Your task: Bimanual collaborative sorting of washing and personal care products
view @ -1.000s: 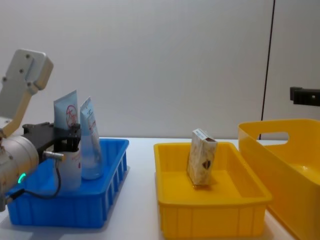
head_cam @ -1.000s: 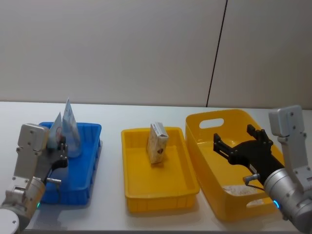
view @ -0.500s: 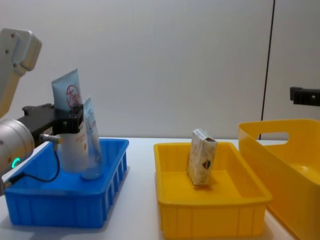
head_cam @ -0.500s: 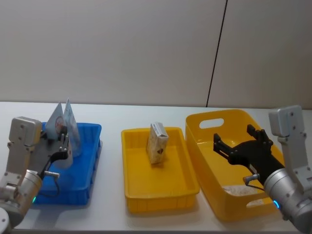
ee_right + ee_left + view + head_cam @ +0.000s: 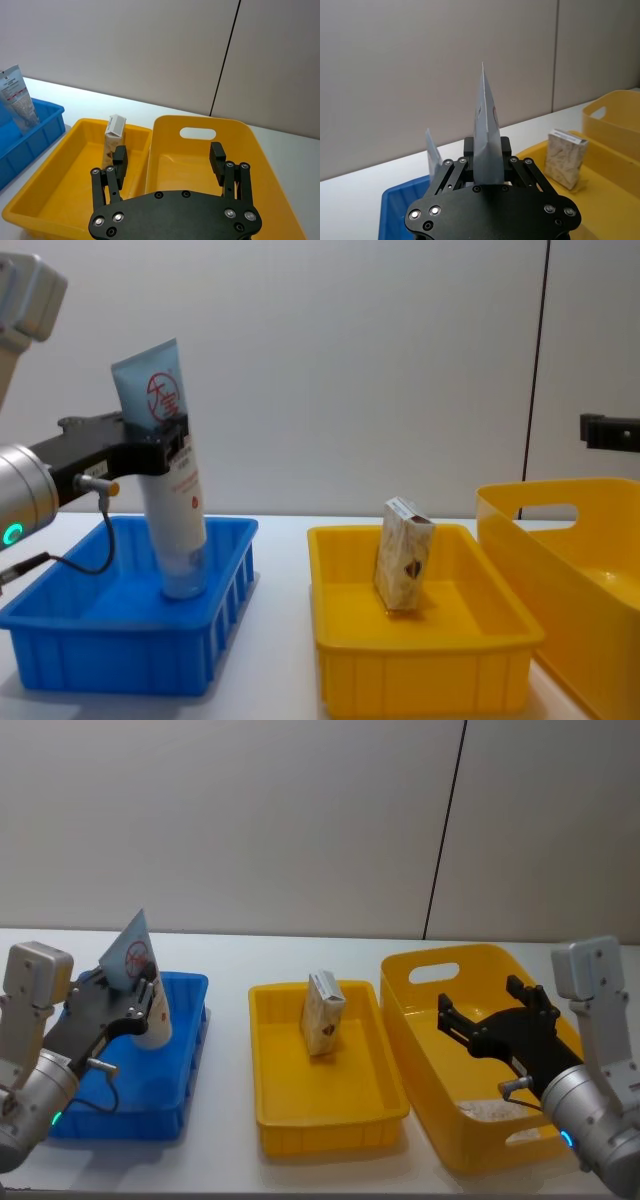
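Left gripper (image 5: 158, 448) clamps the soft, light red-logo squeeze tube (image 5: 150, 390) near its flat crimped end, cap down over the blue bin (image 5: 110, 655), judged a sound hold since the body would dent; right gripper (image 5: 487, 1003) hovers wide open above the deep yellow bin (image 5: 495, 955).

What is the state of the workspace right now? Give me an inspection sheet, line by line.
Surface: white table bearing a blue bin, a shallow yellow tray and a deep yellow bin.
Job's things: logo tube held over the blue bin; second tube standing in that bin; beige carton upright in the tray.
Clutter: nothing seen.
Grippers: left gripper shut on the logo tube; right gripper open over the deep yellow bin.
Cables: thin black loop at the left gripper.
Surroundings: plain grey wall with a dark vertical seam.
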